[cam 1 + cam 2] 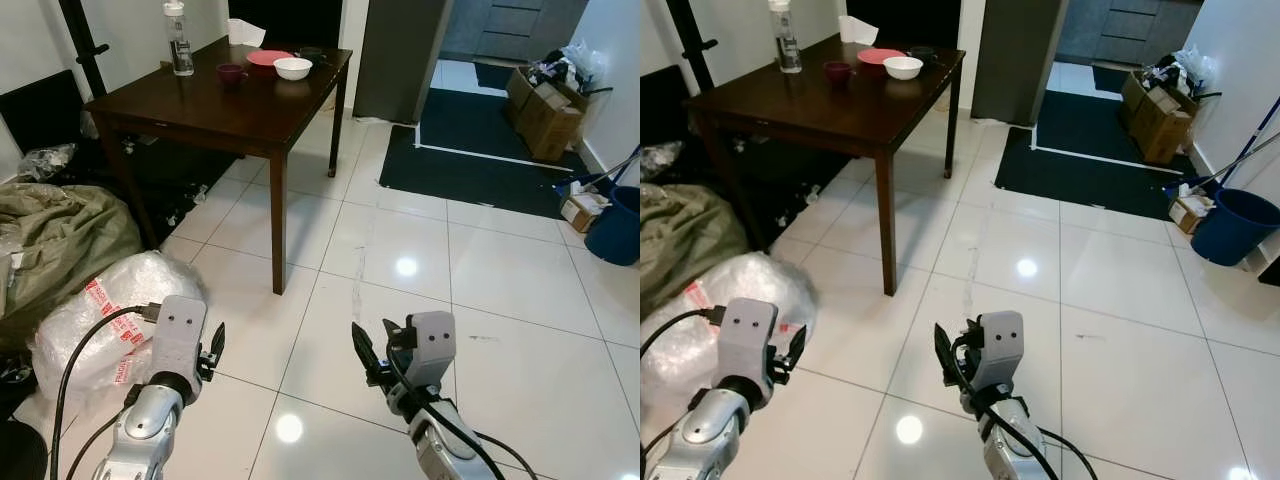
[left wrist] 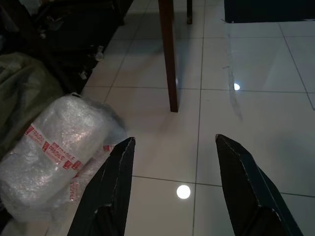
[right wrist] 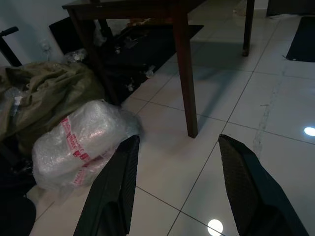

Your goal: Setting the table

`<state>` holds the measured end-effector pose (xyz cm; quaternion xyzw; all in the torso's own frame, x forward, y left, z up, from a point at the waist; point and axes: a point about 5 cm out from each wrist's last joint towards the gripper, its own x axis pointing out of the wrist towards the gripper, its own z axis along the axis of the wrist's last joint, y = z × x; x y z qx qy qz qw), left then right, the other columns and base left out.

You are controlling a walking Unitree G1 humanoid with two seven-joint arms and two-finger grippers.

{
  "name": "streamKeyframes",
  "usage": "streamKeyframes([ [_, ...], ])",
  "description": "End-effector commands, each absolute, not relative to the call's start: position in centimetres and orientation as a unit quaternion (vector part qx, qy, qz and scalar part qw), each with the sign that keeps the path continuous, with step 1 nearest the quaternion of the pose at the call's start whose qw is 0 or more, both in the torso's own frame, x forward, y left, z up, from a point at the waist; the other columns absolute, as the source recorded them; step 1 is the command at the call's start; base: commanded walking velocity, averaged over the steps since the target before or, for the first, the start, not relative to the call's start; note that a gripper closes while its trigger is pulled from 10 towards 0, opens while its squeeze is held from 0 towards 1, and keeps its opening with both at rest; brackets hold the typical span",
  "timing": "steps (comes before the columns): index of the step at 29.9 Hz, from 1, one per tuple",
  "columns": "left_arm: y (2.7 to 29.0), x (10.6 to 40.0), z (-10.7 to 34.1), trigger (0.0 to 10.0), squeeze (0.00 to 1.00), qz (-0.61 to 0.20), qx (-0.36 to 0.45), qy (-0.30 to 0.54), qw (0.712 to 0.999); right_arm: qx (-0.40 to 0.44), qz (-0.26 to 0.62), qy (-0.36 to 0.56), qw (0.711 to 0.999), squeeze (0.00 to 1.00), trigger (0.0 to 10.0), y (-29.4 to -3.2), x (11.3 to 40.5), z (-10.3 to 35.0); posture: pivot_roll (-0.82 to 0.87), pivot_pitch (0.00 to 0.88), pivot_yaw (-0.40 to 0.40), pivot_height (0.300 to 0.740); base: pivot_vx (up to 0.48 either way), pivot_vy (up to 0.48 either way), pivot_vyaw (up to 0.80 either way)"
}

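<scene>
A dark wooden table stands ahead to the left. On its far end sit a white bowl, a pink plate, a small dark red cup, a clear water bottle and a white napkin. My left gripper is held low over the tiled floor, open and empty. My right gripper is open too, also low above the floor with nothing between its fingers. Both are well short of the table.
A bubble-wrapped bundle with red tape lies on the floor at left, beside an olive bag. Dark mats, cardboard boxes and a blue bucket are to the right. White tiles stretch ahead.
</scene>
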<state>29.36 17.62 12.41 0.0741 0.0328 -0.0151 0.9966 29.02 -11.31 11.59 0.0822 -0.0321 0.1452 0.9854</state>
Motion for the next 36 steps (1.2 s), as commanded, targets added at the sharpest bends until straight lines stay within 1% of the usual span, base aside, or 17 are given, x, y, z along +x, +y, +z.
streamKeyframes([
  [1, 17.5, 29.2, 11.6, 10.0, 0.0, -0.015, 0.077, 0.048, 0.996, 0.083, 0.135, -0.026, 0.987, 0.0, 10.0, -11.7, 28.6, 11.1, 0.04, 0.111, 0.049, 0.74, 0.0, 0.0, 0.0],
  [3, 17.2, 29.1, 11.5, 10.0, 0.0, -0.025, 0.075, 0.053, 0.995, 0.082, 0.135, -0.023, 0.987, 0.0, 10.0, -11.7, 28.5, 11.0, 0.04, 0.116, 0.048, 0.74, 0.0, 0.0, 0.0],
  [6, 15.9, 28.5, 10.8, 10.0, 0.0, -0.081, 0.066, 0.076, 0.992, 0.087, 0.128, -0.002, 0.988, 0.0, 10.0, -12.1, 27.9, 10.2, 0.03, 0.13, 0.041, 0.74, 0.0, 0.0, 0.0],
  [9, 15.6, 28.2, 10.6, 10.0, 0.0, -0.091, 0.064, 0.083, 0.99, 0.081, 0.128, 0.005, 0.988, 0.0, 10.0, -12.3, 27.6, 9.8, 0.01, 0.132, 0.036, 0.74, 0.0, 0.0, 0.0],
  [11, 15.5, 27.6, 9.2, 10.0, 0.0, -0.098, 0.05, 0.113, 0.987, 0.055, 0.112, 0.028, 0.992, 0.0, 10.0, -13.5, 26.7, 8.4, -0.01, 0.131, 0.021, 0.74, 0.0, 0.0, 0.0],
  [13, 15.5, 27.6, 9.2, 10.0, 0.0, -0.098, 0.05, 0.113, 0.987, 0.055, 0.112, 0.028, 0.992, 0.0, 10.0, -13.5, 26.7, 8.4, -0.01, 0.131, 0.021, 0.74, 0.0, 0.0, 0.0],
  [14, 16.0, 27.3, 7.2, 10.0, 0.0, -0.077, 0.068, 0.142, 0.985, 0.013, 0.072, 0.08, 0.994, 0.0, 10.0, -15.2, 26.0, 6.1, -0.03, 0.125, 0.02, 0.74, 0.0, 0.0, 0.0],
  [15, 16.5, 27.2, 6.2, 10.0, 0.0, -0.062, 0.093, 0.151, 0.982, -0.003, 0.056, 0.105, 0.993, 0.0, 10.0, -16.0, 25.7, 5.0, -0.04, 0.12, 0.021, 0.74, 0.0, 0.0, 0.0],
  [19, 17.2, 26.9, 4.9, 10.0, 0.0, -0.035, 0.128, 0.16, 0.978, -0.017, 0.047, 0.134, 0.99, 0.0, 10.0, -16.8, 25.3, 3.7, -0.05, 0.116, 0.019, 0.74, 0.0, 0.0, 0.0],
  [21, 18.6, 26.5, 3.8, 10.0, 0.0, 0.013, 0.136, 0.182, 0.974, -0.016, 0.056, 0.15, 0.987, 0.0, 10.0, -17.2, 24.8, 2.8, -0.04, 0.116, 0.016, 0.74, 0.0, 0.0, 0.0],
  [23, 19.0, 26.2, 3.5, 10.0, 0.0, 0.03, 0.136, 0.189, 0.972, -0.015, 0.066, 0.152, 0.986, 0.0, 10.0, -17.2, 24.6, 2.7, -0.04, 0.116, 0.016, 0.74, 0.0, 0.0, 0.0],
  [24, 19.4, 25.6, 3.1, 10.0, 0.0, 0.037, 0.135, 0.198, 0.97, -0.001, 0.09, 0.148, 0.985, 0.0, 10.0, -16.6, 24.5, 2.8, -0.02, 0.112, 0.005, 0.74, 0.0, 0.0, 0.0],
  [26, 19.4, 25.6, 3.1, 10.0, 0.0, 0.037, 0.135, 0.198, 0.97, -0.001, 0.09, 0.148, 0.985, 0.0, 10.0, -16.6, 24.5, 2.8, -0.02, 0.112, 0.005, 0.74, 0.0, 0.0, 0.0],
  [28, 19.8, 25.0, 2.5, 10.0, 0.0, 0.036, 0.134, 0.216, 0.967, 0.016, 0.127, 0.138, 0.982, 0.0, 10.0, -15.2, 24.7, 3.0, -0.01, 0.114, 0.003, 0.74, 0.0, 0.0, 0.0],
  [31, 20.1, 24.8, 2.1, 10.0, 0.0, 0.037, 0.136, 0.22, 0.965, 0.025, 0.145, 0.134, 0.98, 0.0, 10.0, -14.3, 24.9, 2.9, 0.01, 0.109, 0.001, 0.74, 0.0, 0.0, 0.0],
  [33, 20.1, 24.8, 2.1, 10.0, 0.0, 0.037, 0.136, 0.22, 0.965, 0.025, 0.145, 0.134, 0.98, 0.0, 10.0, -14.3, 24.9, 2.9, 0.01, 0.109, 0.001, 0.74, 0.0, 0.0, 0.0],
  [36, 20.4, 24.5, 1.6, 10.0, 0.0, 0.041, 0.151, 0.214, 0.964, 0.024, 0.17, 0.142, 0.975, 0.0, 10.0, -13.3, 24.8, 2.3, 0.03, 0.11, -0.003, 0.74, 0.0, 0.0, 0.0],
])
